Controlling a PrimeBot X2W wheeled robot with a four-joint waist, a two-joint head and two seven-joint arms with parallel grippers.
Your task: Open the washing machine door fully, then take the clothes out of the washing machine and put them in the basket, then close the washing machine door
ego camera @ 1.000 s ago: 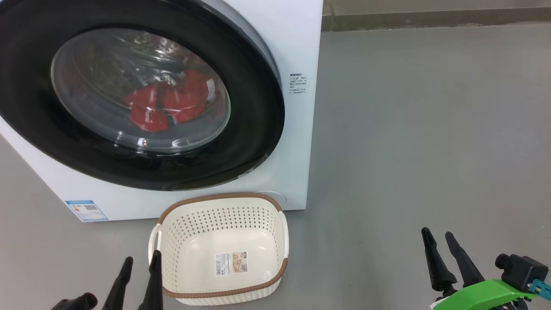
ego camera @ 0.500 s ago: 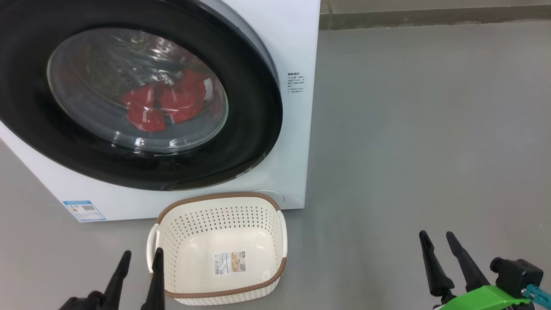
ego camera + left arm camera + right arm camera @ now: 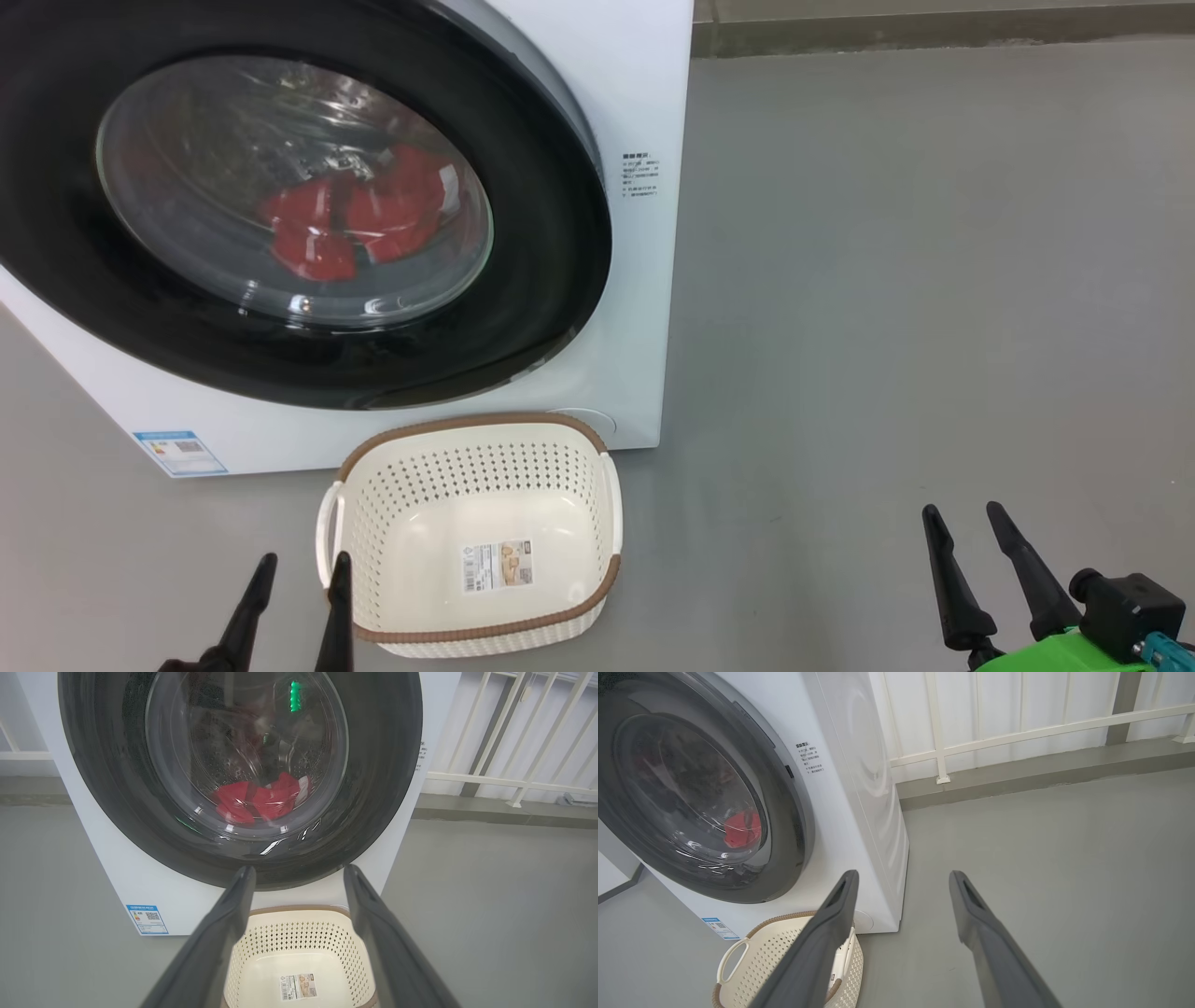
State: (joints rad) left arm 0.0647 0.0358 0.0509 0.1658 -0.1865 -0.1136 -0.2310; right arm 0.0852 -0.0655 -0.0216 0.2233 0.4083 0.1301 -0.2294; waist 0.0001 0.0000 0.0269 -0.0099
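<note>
**Washing machine door (image 3: pixel 551 243) shut; both end effectors spread and empty**

The door is seen closed flat against the front of the white washing machine (image 3: pixel 644 84), which stands on the grey floor (image 3: pixel 887 280). The red clothes (image 3: pixel 359 224) are seen through the glass, heaped low in the drum. The basket (image 3: pixel 471 425) is set on the floor just in front of the machine, below the door's lower right, and holds nothing but a sticker. The left end effector (image 3: pixel 303 560) is held with its fingers spread and empty, just beside the basket's left handle. The right end effector (image 3: pixel 962 511) is likewise spread and empty, well apart from the machine, over bare floor.

The opening of the door is judged not yet begun. A narrow recess (image 3: pixel 756 723) is seen at the door's right edge in the right wrist view and is taken for the grip, though this cannot be confirmed. The rim is glossy and curved, so a finger hooked shallowly could slip off and the door be left latched or only ajar. If the door is swung only part way, the reach into the drum would be cramped and the cloth could be caught on the edge. The basket looks light and is close to the left fingers. It could be knocked aside by an arm, and clothes could then be dropped on the floor.
</note>
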